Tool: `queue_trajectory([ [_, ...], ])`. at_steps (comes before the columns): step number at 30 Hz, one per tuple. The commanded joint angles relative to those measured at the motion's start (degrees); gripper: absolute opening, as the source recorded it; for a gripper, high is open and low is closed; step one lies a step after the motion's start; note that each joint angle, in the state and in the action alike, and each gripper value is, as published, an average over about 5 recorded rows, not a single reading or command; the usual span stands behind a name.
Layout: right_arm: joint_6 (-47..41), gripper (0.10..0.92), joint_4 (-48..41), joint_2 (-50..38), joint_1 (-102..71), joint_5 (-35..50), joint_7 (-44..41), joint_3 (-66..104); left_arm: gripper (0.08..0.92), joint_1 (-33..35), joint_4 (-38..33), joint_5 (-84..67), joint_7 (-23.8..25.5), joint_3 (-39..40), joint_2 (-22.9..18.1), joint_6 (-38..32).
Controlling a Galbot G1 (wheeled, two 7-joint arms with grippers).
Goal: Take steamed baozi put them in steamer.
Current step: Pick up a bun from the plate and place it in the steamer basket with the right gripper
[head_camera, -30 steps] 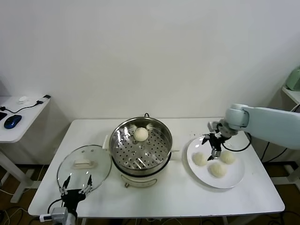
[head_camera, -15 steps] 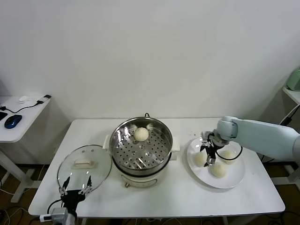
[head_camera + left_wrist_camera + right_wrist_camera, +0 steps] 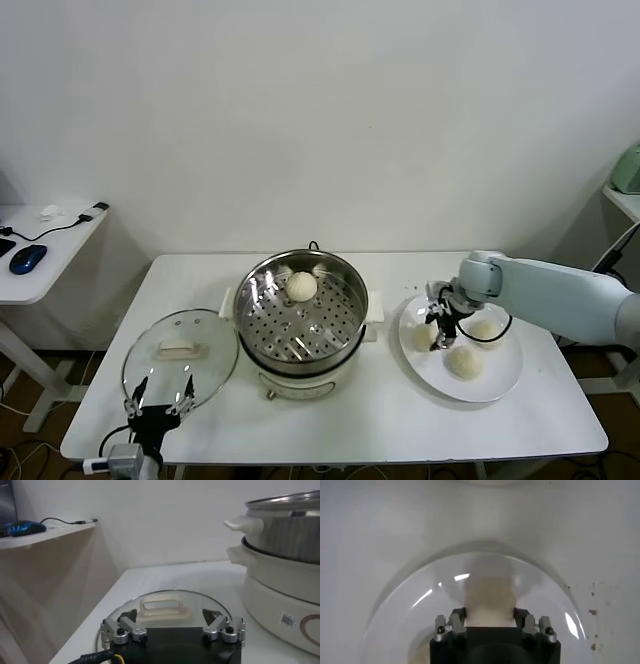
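Right gripper (image 3: 441, 330) down on white plate (image 3: 497, 383), fingers (image 3: 458, 620) pressed against both sides of one baozi (image 3: 489, 603), clamping it. Bun cream-white, smooth, domed. Two more buns (image 3: 463, 362) beside it on plate; fourth bun (image 3: 301, 286) on perforated floor of steamer (image 3: 300, 310), shiny steel pot on white base, table centre. Right wrist view shows bun squeezed between fingers; head view shows most of it beside gripper. Left gripper (image 3: 172, 629) spread wide, idle above glass lid (image 3: 165, 607). Small square code label (image 3: 287, 620) on steamer base, unreadable.

Lab: bare white wall (image 3: 320, 120), side desk (image 3: 40, 250), mouse (image 3: 27, 258)
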Motion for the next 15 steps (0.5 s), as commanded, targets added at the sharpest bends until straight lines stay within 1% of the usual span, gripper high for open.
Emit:
queue_trajectory([
  [1,0.8,0.636,3.0,-1.9,8.8,2.2,-2.0,-2.8,0.823,0.0,0.0,0.0,0.0,0.0,-0.1,0.0],
  [5,2.0,0.636,6.4,-1.9,24.0,10.0,-4.5,-11.5,0.823,0.1,-0.2,0.1,0.0,0.2,-0.1,-0.2],
  [9,1.6,0.638,11.1,1.4,39.0,21.3,-5.9,-18.1,0.823,0.2,-0.6,0.2,0.1,0.4,0.2,-0.2],
  [12,-0.8,0.638,16.3,5.5,46.3,30.5,-3.3,-19.1,0.823,0.3,-0.9,0.2,0.1,0.5,0.5,-0.1],
  [15,-4.8,0.637,21.7,11.0,48.6,38.9,2.0,-16.8,0.823,0.1,-1.1,0.2,0.1,0.6,0.6,0.1],
])
